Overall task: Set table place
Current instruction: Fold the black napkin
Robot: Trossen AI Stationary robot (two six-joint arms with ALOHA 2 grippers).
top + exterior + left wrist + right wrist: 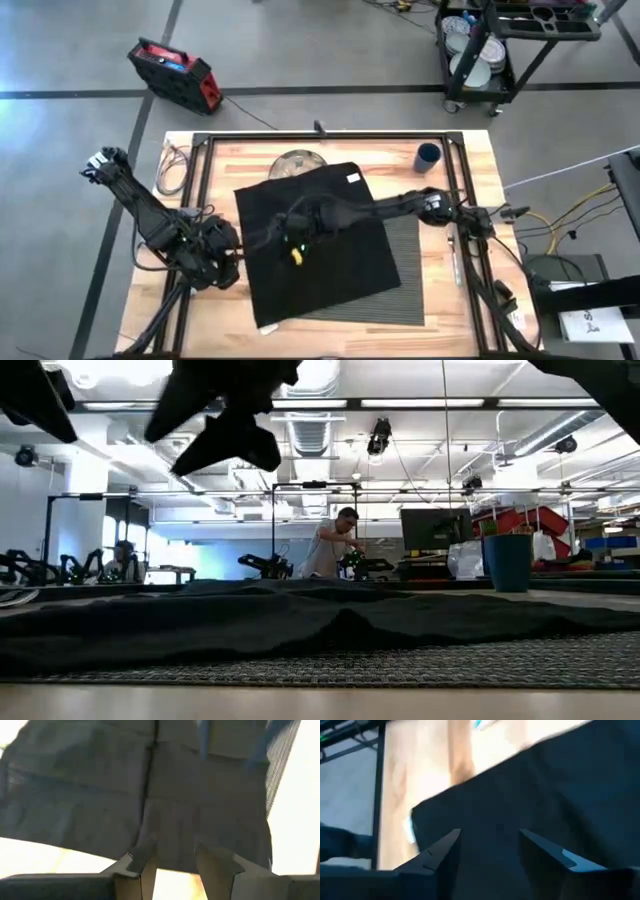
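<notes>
A black cloth napkin [320, 245] lies spread and skewed over the dark ribbed placemat [405, 265], which shows at the cloth's right and near sides on the wooden table [450, 300]. My right gripper [490, 840] reaches in from the right and hovers open over the cloth's middle [292, 225]. My left gripper [172, 855] stands open at the cloth's left edge [236, 255]. In the low view the dark gripper shapes [230, 430] hang well above the rumpled cloth [330, 620].
A glass plate [293, 163] lies at the far side, partly under the cloth's far corner. A blue cup [428, 155] stands at the far right. A small yellow thing [297, 257] shows on my right gripper. The black frame [330, 135] rims the table, with cables [172, 170] at the left.
</notes>
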